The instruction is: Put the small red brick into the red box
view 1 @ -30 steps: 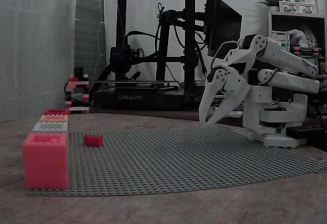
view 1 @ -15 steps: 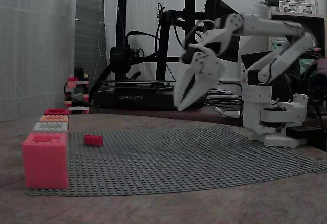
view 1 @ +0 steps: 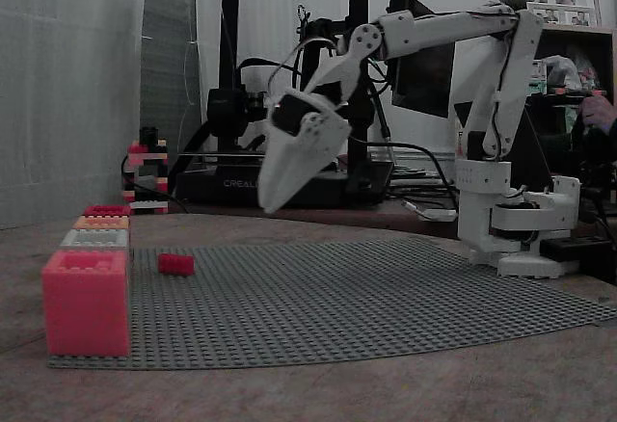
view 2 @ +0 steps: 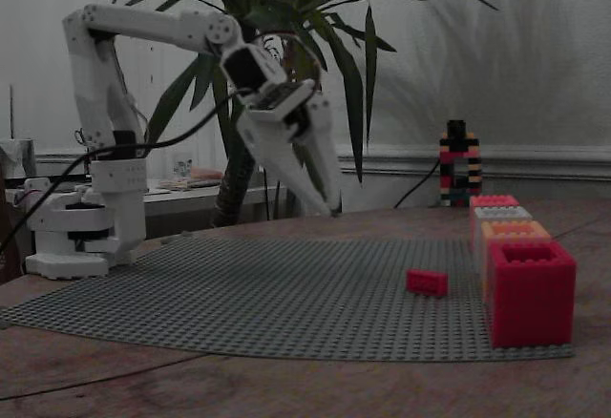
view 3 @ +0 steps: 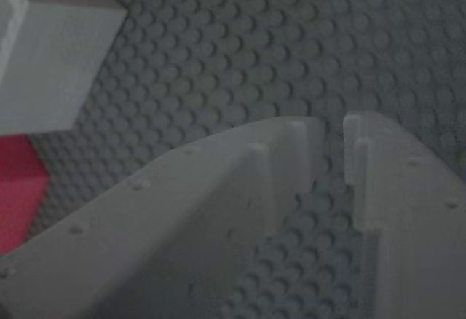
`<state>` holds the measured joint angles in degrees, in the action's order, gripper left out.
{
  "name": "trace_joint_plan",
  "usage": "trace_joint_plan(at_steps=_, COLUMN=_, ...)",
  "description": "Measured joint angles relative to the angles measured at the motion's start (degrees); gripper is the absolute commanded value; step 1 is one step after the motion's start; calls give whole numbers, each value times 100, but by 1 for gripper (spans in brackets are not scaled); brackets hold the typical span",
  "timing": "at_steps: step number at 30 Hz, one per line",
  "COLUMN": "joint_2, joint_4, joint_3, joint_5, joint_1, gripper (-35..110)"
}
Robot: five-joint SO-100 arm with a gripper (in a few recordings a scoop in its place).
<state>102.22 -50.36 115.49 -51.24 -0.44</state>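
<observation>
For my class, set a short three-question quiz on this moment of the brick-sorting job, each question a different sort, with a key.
1. True or false: the small red brick lies on the grey studded baseplate.
2. Multiple choice: the gripper is (a) holding the brick, (b) in the air and holding nothing, (c) inside a box.
3. Fill in: the red box stands at the ___ end of the row as seen in both fixed views.

Key: 1 true; 2 b; 3 far.

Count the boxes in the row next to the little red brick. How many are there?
4, along the baseplate's edge: the pink-red box nearest the camera, then the grey box, the orange box, and the red box farthest. More could hide behind.
</observation>
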Motion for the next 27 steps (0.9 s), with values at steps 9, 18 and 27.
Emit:
trace_joint_plan(at_steps=9, joint_2=-1327, joint_4=431, joint_3=-914, joint_5=-782, joint_1=255, gripper=3)
trace_joint_plan(at_steps=18, joint_2=-2347, joint_4=659, joint_3=-1644, joint_5=-1512, joint_1=510, gripper=12)
trace_joint_plan(at_steps=27, joint_2=-2892, joint_4=993, joint_3=-1969, joint_5=-1477, joint_1=519, gripper=22)
